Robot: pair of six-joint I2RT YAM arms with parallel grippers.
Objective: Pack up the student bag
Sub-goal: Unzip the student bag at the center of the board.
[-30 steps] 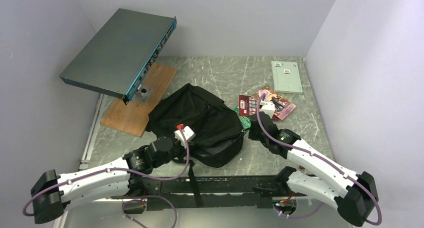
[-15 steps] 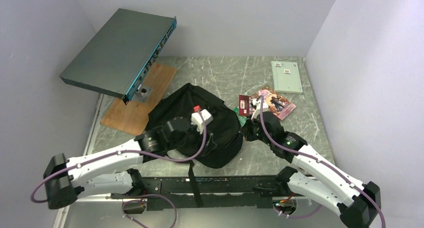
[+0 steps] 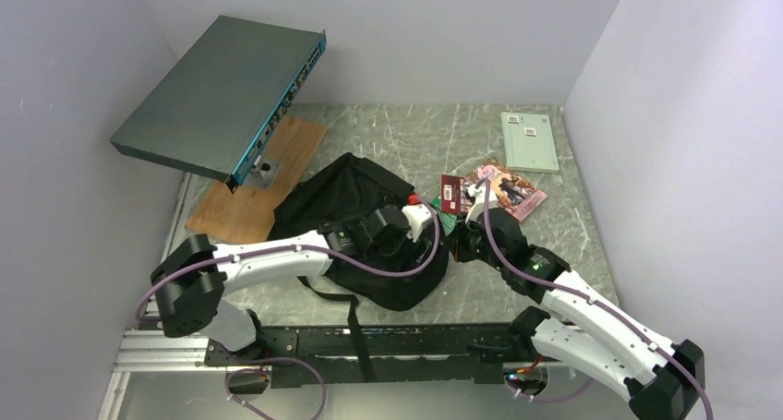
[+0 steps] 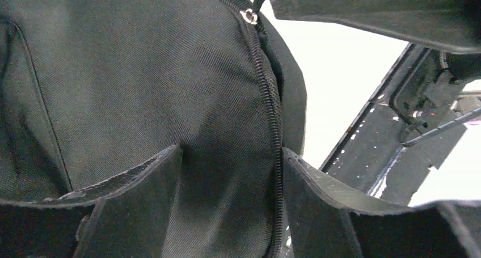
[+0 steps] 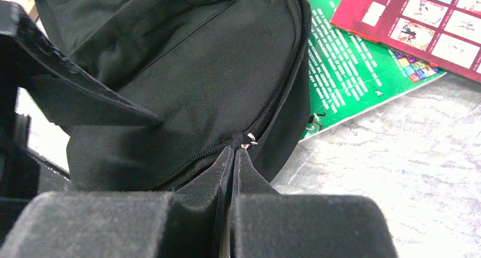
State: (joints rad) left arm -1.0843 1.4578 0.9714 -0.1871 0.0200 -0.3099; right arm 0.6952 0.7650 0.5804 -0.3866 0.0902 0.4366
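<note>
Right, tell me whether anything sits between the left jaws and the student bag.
Nothing visible does. The left jaws stand open close over the student bag. Its black fabric and zipper fill the gap between them, and no other object lies in between.

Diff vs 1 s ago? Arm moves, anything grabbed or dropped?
Left gripper swept from the bag, near-left edge, across to its right side; it is open, astride the zipper. Right gripper eased slightly left at the bag's right edge and is shut at the zipper pull. Bag and books stayed put.
</note>
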